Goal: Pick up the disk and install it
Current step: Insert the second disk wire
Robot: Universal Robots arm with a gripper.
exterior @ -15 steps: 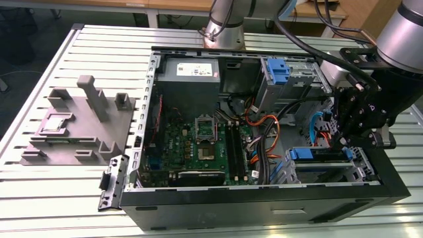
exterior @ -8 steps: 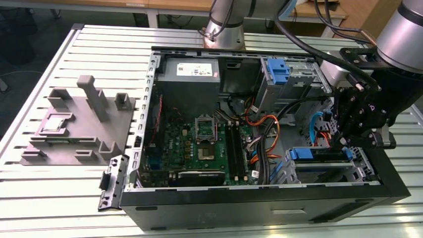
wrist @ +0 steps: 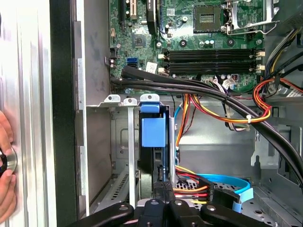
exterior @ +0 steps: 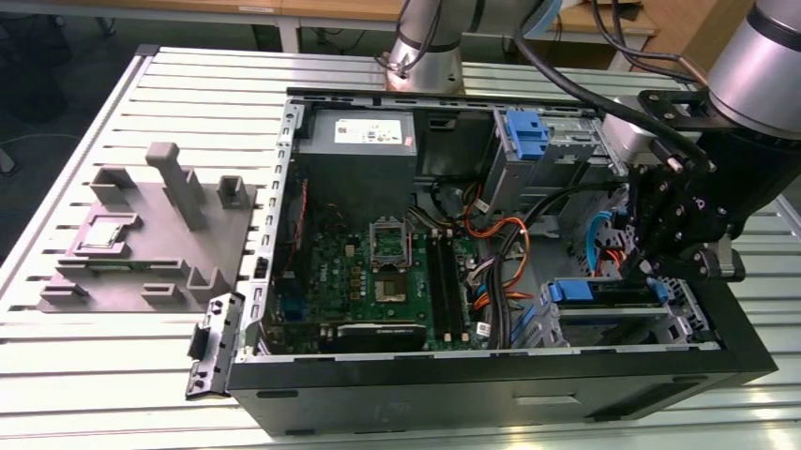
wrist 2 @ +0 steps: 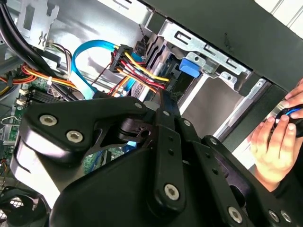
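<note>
Seating disk (wrist: 154,156) edge-on into drive cage (wrist: 120,101); gripper (wrist: 163,201) hovering at disk's rear edge, pincer shut. Needing straight, aligned push.

One open computer case (exterior: 501,380) lies on one slatted metal table (exterior: 75,366). Inside it sit one green motherboard (exterior: 375,281) and one grey power-supply box (exterior: 363,141). Two blue plastic drive brackets show in the exterior view: one in the far bay (exterior: 528,134) and one in the near bay (exterior: 579,291). One grey moulded fixture (exterior: 150,234) rests on the table beside the case. One robot arm (exterior: 763,66) carries one black gripper (exterior: 657,258). One person's hand (wrist 2: 272,146) shows in the second wrist view.
</note>
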